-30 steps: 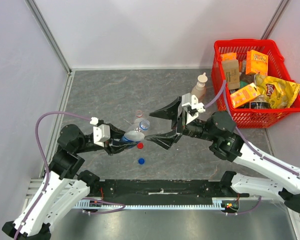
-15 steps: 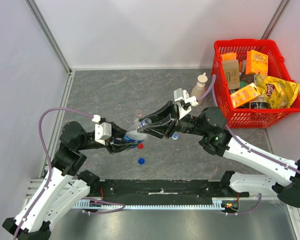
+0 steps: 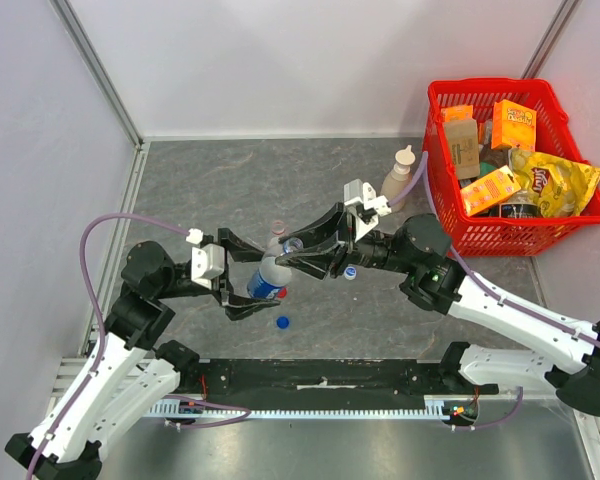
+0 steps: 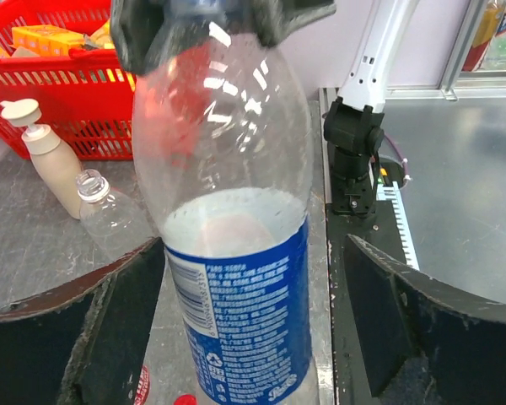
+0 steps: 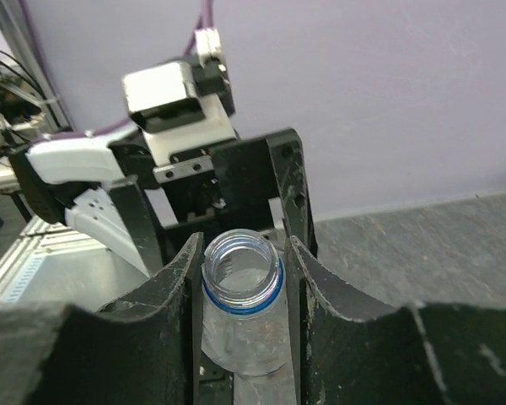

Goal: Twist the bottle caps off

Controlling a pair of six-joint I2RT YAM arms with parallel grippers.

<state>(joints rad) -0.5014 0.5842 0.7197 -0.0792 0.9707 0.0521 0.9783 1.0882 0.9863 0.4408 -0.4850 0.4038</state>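
Observation:
The Pepsi bottle (image 3: 267,278) with the blue label is held tilted above mid-table, its mouth open and uncapped (image 5: 240,272). My right gripper (image 3: 286,252) is shut on its neck, a finger pressed to each side (image 5: 243,253). My left gripper (image 3: 263,279) is open around the bottle's body (image 4: 236,278), and both fingers stand clear of it. A red cap (image 3: 281,292) and a blue cap (image 3: 282,322) lie on the table below the bottle. Another blue cap (image 3: 350,271) lies under the right wrist. A clear bottle (image 4: 110,218), uncapped, stands just behind.
A beige bottle with a nozzle top (image 3: 398,174) stands beside the red basket (image 3: 580,222) of snack packs at the back right. Pale walls close the left and the back. The metal rail (image 3: 310,372) runs along the near edge.
My right gripper, open a second ago, has moved in and shut on the bottle's neck. My left gripper has let go of the bottle's body and opened.

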